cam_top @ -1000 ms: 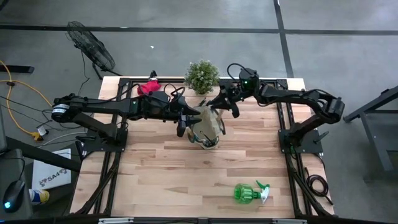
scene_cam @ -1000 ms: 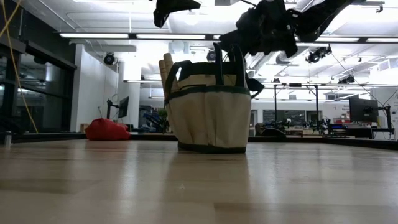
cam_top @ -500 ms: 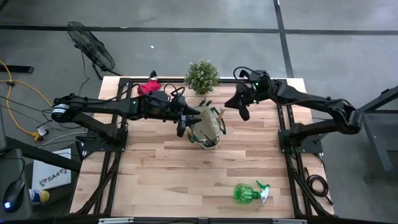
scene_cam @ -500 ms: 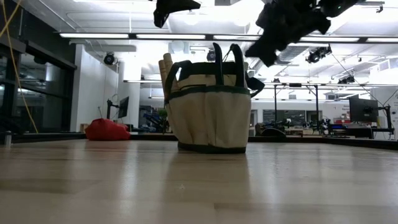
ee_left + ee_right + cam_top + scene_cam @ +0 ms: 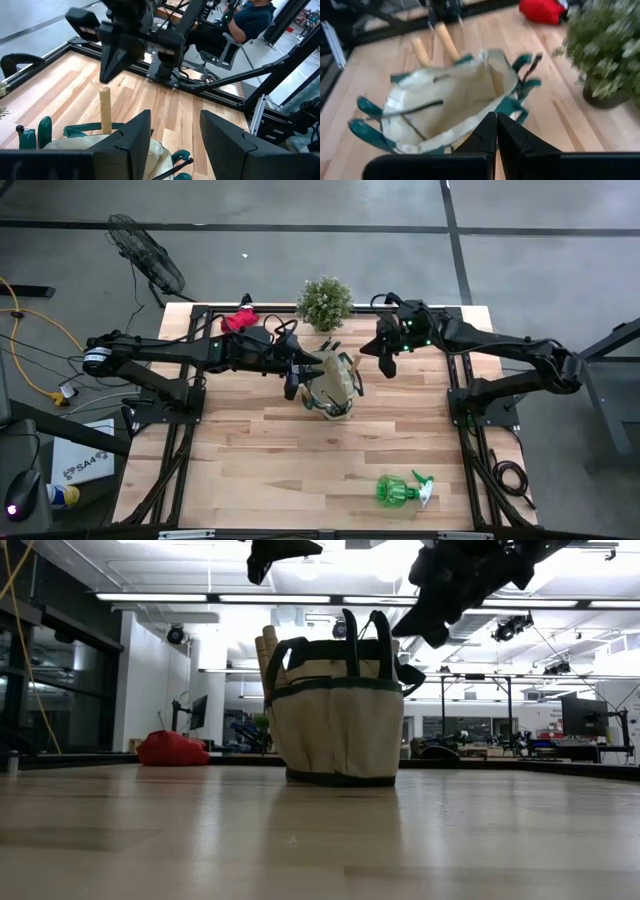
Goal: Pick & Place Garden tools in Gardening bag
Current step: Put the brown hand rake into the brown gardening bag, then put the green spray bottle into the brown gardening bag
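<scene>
The gardening bag (image 5: 333, 385) stands mid-worktop with the left tool (image 5: 291, 385) spread at its 9 o'clock. The right tool (image 5: 384, 364), pressed together and empty, hovers at 3 o'clock. Next it probably must fetch the spray bottle (image 5: 397, 490) at 5 o'clock.

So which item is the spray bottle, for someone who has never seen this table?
Start at the light wooden table and go to its near edge on the right arm's side, well away from the tan fabric bag with dark green trim in the middle. The translucent green plastic spray bottle with a white trigger lies there on its side, alone, the only bright green thing on bare wood.
</scene>
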Robot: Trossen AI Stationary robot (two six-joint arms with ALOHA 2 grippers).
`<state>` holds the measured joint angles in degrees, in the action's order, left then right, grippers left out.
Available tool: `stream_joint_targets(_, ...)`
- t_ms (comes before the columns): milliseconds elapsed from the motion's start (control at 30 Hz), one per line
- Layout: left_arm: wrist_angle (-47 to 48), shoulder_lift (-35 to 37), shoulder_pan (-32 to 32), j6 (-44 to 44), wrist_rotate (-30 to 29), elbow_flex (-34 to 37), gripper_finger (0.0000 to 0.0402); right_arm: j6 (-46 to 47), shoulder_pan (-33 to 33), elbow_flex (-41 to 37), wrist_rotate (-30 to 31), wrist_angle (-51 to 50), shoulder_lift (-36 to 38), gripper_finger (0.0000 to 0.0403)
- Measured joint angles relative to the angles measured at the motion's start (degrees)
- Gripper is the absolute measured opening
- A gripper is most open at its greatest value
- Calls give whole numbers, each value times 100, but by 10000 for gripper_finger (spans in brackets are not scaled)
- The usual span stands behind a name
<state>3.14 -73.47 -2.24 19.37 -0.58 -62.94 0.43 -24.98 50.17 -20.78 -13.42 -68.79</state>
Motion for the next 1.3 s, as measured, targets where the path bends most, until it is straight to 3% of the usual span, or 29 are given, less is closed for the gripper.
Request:
stream_joint_targets(167, 0, 0, 0, 0, 26, 0, 167, 158, 122, -2, 424, -72, -105, 3)
stream_joint_targets(433, 2, 0, 0, 38, 50, 0, 167, 231, 306, -2, 247, -176, -296, 3)
stream_joint_targets(767, 0, 0, 0, 40, 134, 0, 167, 305, 388, -2, 721, -238, -237, 3)
stream_joint_targets(1033, 0, 0, 0, 20, 153, 0, 167, 417, 586, -2, 443, -177, -287, 2)
stream_joint_targets(1300, 3, 2, 0, 0, 121, 0, 167, 734, 589, -2, 703, -467, 141, 3)
